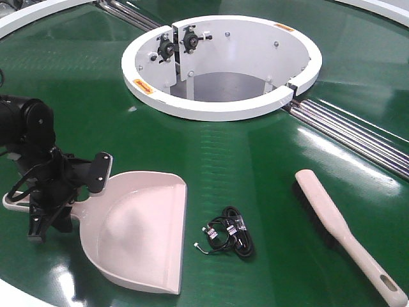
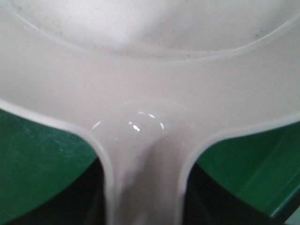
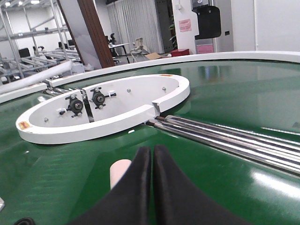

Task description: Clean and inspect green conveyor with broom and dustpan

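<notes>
The cream dustpan (image 1: 144,233) lies on the green conveyor (image 1: 255,166) at the front left, with its lip facing front right. My left gripper (image 1: 48,208) is shut on its handle. In the left wrist view the handle (image 2: 145,187) runs between the dark fingers (image 2: 86,201), and the pan fills the top of that view. The broom (image 1: 339,227) lies flat at the front right, bristles to the left and handle toward the front edge. My right gripper (image 3: 152,151) is shut and empty just above the belt. The broom's rounded end (image 3: 119,171) shows behind its left finger.
A black cable bundle (image 1: 231,240) with white connectors lies between the dustpan and the broom. The white ring opening (image 1: 220,102) sits at the centre back. Steel rollers (image 1: 358,137) run from the ring to the right. The white rim (image 1: 19,297) shows at the front left.
</notes>
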